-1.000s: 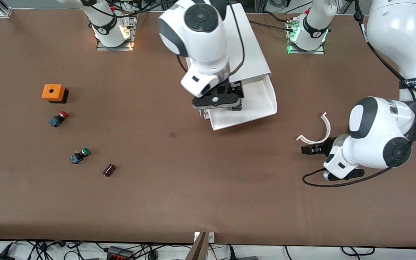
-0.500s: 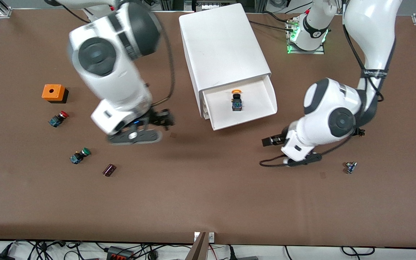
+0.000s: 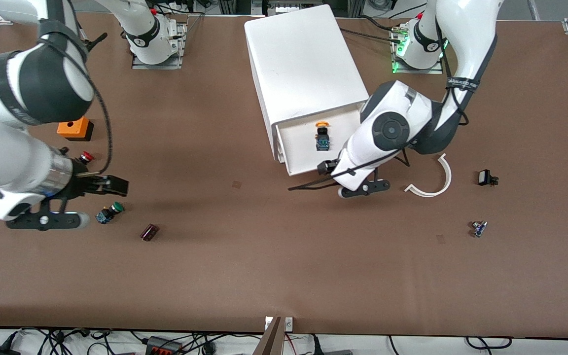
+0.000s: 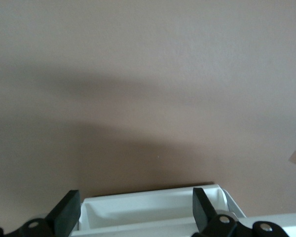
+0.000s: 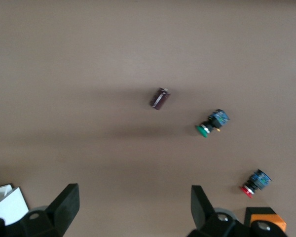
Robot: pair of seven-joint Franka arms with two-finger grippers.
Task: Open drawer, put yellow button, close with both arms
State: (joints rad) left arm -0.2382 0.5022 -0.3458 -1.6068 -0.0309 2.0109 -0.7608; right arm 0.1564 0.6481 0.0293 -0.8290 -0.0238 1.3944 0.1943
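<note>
White right arm's gripper (image 3: pixel 109 185) hangs wide open, holding nothing, above the table near the green-capped button (image 3: pixel 110 212). Well apart, the yellow button (image 3: pixel 322 134) lies in the open drawer (image 3: pixel 294 170), just beside the left gripper (image 3: pixel 327 166), its fingers spread wide at the drawer's front edge.

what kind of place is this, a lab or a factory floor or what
Probably a robotics lab: two white arms bolted to a brown table, small parts like a yellow button in a white drawer, and loose cables along the table's edge.
</note>
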